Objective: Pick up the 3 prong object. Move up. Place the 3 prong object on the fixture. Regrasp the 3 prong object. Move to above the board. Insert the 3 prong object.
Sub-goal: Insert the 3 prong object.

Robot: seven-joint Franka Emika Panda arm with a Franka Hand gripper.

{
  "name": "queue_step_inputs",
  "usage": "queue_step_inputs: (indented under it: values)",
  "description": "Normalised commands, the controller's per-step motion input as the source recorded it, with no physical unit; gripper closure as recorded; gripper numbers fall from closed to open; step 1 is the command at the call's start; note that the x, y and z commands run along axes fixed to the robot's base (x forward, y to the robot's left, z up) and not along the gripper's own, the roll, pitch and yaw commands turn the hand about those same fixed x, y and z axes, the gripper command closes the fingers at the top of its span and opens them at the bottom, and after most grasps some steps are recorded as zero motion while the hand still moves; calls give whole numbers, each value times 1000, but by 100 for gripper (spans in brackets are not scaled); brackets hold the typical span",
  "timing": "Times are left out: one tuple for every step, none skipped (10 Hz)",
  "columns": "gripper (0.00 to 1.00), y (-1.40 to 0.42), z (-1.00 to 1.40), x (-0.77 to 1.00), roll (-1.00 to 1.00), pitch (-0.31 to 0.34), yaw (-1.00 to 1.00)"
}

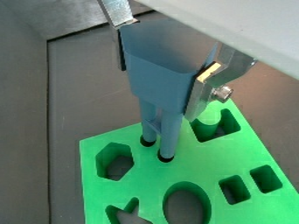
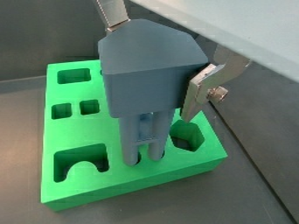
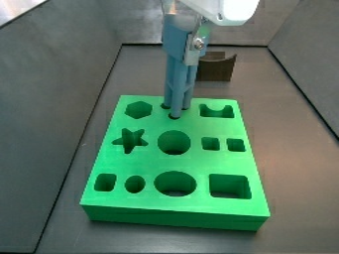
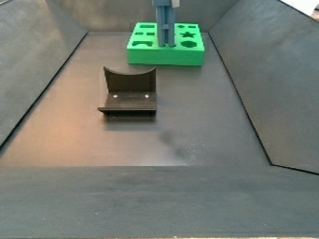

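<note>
Grey bin floor [image 4: 187, 140] was bare around the fixture [image 4: 127, 91], which sat well apart from the board [image 3: 175, 159] at the far end. Your gripper [image 1: 163, 63] was above the board, fingers [image 1: 121, 37] clamped on the 3 prong object [image 2: 146, 74], held upright. In both wrist views its prongs reached down towards the small holes [image 1: 158, 149] beside the hexagon cut-out [image 1: 114, 161]. They weren't seated yet.

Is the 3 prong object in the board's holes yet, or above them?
Above: the pincer holds the 3 prong object upright, prong tips just above the board's holes.
</note>
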Motion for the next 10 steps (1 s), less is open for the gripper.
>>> queue_step_inputs:
  values:
    - [100, -20, -86, 0, -53, -31, -83]
    - [100, 0, -54, -26, -37, -13, -94]
    - [100, 14, -111, -51, -3, 0, -126]
    - [100, 80, -123, -234, 0, 7, -166]
    - [100, 31, -60, -203, 0, 0, -140]
    - [100, 0, 0, -83, 0, 0, -69]
    - [100, 0, 0, -66, 0, 0, -31]
    - [100, 0, -20, 0, 0, 0, 0]
    - [100, -69, -91, 0, -44, -31, 0]
    - [100, -34, -97, 0, -79, -53, 0]
